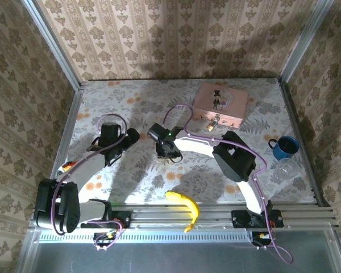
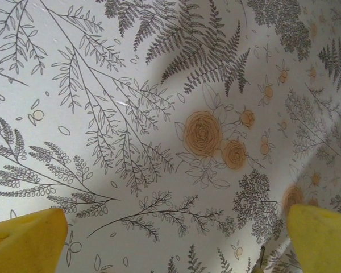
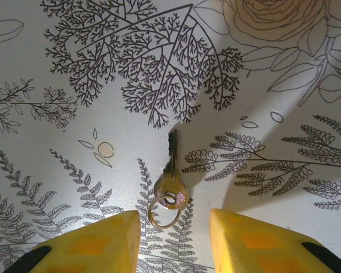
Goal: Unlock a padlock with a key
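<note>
The right gripper (image 3: pixel 174 230) hung unclenched, jaws parted, with the key (image 3: pixel 171 170) lying loose on the cloth just ahead between them. Well apart from it, the padlock (image 1: pixel 213 122) sat against the pink tin (image 1: pixel 221 101). The left gripper (image 2: pixel 173 236) gaped wide.

I'm working in a mock-home lab booth: damask-wallpapered panels (image 1: pixel 159 34), aluminium frame rails (image 1: pixel 176 218), floral-clothed desk (image 1: pixel 131 96).
</note>
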